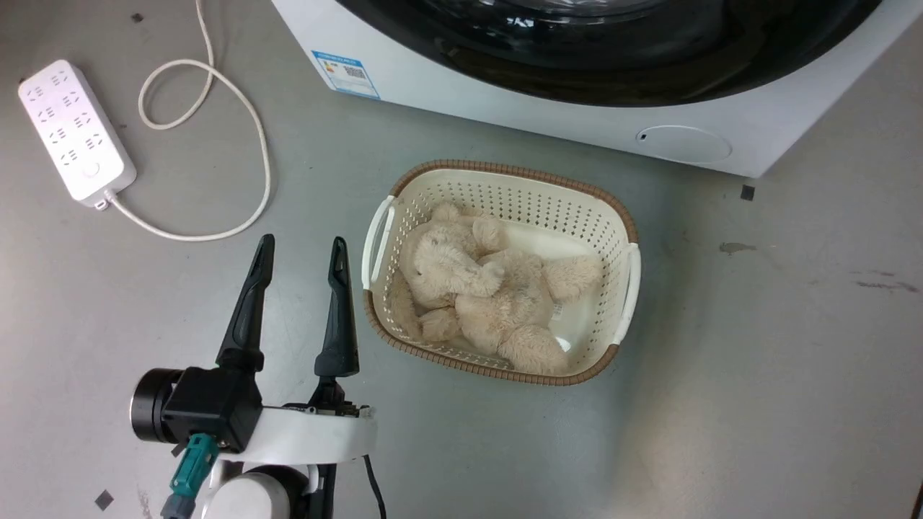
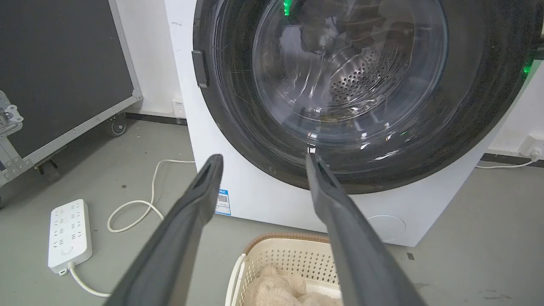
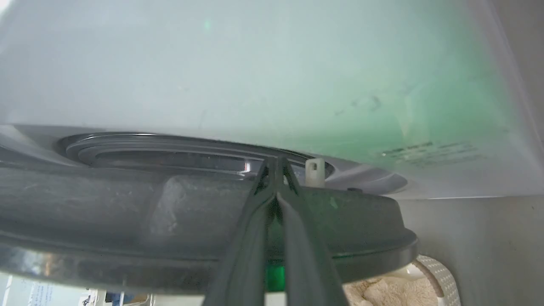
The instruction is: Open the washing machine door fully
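**Right hand pinched shut at door rim; left hand spread wide**

The right hand (image 3: 276, 160) had its 2 fingers drawn together at the tips, lying across the dark rim of the washing machine door (image 3: 127, 212). The door sat close against the white washing machine (image 3: 255, 63), with a narrow gap showing. The left hand (image 1: 302, 241) hung spread wide and empty, just beside the basket (image 1: 505, 171).
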